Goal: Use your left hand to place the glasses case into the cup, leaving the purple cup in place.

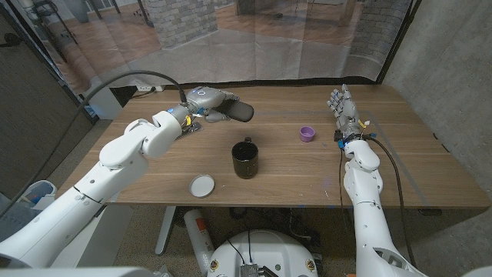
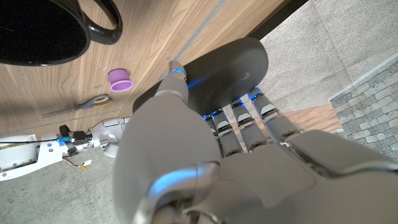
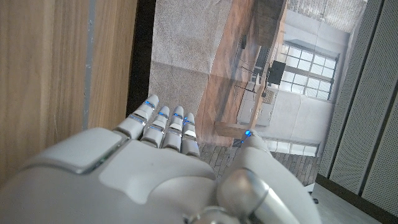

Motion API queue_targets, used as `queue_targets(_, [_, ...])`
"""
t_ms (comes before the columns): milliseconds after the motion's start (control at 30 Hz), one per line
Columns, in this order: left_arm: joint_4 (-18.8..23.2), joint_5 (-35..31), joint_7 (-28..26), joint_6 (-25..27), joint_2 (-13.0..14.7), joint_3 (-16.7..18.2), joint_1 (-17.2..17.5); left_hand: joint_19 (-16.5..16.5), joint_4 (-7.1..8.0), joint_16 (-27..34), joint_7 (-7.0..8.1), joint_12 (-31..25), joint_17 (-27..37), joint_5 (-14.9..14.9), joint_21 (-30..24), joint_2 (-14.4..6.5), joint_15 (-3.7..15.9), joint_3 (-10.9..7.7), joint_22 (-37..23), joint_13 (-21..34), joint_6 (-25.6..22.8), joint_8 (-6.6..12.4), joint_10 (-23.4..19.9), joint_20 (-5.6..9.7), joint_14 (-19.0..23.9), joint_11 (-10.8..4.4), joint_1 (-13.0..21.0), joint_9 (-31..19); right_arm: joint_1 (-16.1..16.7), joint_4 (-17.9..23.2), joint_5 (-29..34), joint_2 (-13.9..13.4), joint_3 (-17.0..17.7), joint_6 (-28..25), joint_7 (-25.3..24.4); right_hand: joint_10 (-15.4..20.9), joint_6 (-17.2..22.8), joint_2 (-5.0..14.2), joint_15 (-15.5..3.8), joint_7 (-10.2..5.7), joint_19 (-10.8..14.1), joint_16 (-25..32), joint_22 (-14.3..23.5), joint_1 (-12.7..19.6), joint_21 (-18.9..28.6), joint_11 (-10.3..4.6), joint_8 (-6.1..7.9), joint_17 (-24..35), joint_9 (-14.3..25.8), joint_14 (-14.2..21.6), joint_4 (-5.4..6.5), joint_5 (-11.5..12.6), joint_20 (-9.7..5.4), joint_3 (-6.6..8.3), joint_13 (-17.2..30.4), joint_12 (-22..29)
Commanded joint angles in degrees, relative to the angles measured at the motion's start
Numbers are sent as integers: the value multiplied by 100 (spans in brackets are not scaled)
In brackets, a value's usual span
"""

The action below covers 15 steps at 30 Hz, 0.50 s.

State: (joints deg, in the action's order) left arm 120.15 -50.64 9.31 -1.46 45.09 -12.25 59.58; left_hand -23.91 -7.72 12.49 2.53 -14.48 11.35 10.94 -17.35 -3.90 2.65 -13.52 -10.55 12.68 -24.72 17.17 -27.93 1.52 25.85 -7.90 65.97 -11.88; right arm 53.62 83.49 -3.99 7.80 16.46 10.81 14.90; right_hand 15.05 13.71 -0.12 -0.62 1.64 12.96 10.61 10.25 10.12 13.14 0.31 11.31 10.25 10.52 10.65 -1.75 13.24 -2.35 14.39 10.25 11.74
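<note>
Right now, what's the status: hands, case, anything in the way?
Left hand holds the case above the table. Right hand open, idle. Black cup clear; purple cup well aside.

1. Your head view looks down from above the near edge across the whole wooden table (image 1: 384,169), arms entering at 7 and 5 o'clock.
2. Your left wrist view sits close behind the left hand (image 2: 205,155), turned upside down; it shares the black cup (image 2: 56,28) and purple cup (image 2: 120,79) with the head view.
3. Your right wrist view looks closely along the right hand (image 3: 168,168) past the table's far edge.
</note>
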Motion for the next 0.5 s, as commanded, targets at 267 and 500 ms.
queue_targets(267, [275,-55,-15,-126,5,352,423,-23,49,-11,31,-30,9,16,8,-88,487,-34,-13,25,-103,29,-110,40,43,-75,63,-25,-41,41,69,-45,-27,-52,-48,34,43,22,5,-16,47,22,34,44,-25,19,-14,32,22,30,-26,-16,-86,1,13,15])
queue_targets(500, [342,-110,49,-158,18,380,468,-26,45,-14,39,-31,9,17,13,-90,498,-37,-13,33,-104,17,-135,38,49,-89,72,-25,-75,-17,46,-57,-10,-25,-27,41,43,25,-3,-16,56,24,35,42,-29,19,-14,32,22,38,-28,-16,-86,-1,13,17])
